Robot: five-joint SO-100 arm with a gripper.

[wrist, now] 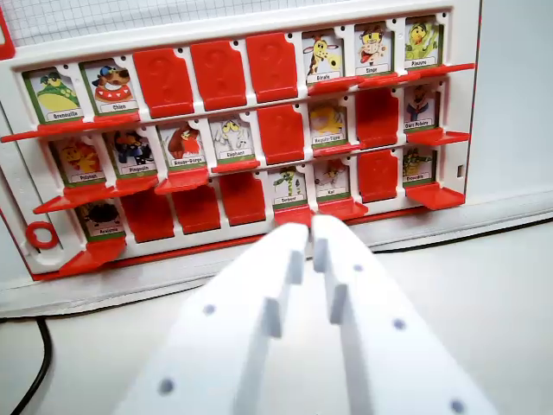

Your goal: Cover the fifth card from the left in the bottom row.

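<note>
The tool point(311, 226), fingers nearly pressed together and holding nothing, sits at the game board's point(17, 121) bottom row. The fifth card point(289, 188), the snake, stands uncovered just above its tips. Best to hook the red flap point(293, 214) from beneath and push gently up.

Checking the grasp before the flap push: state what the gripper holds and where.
Nothing. The gripper is nearly closed and empty, tips just below the Serpent card.

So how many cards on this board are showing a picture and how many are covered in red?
cards showing a picture: 15
cards covered in red: 9
Total: 24
</note>
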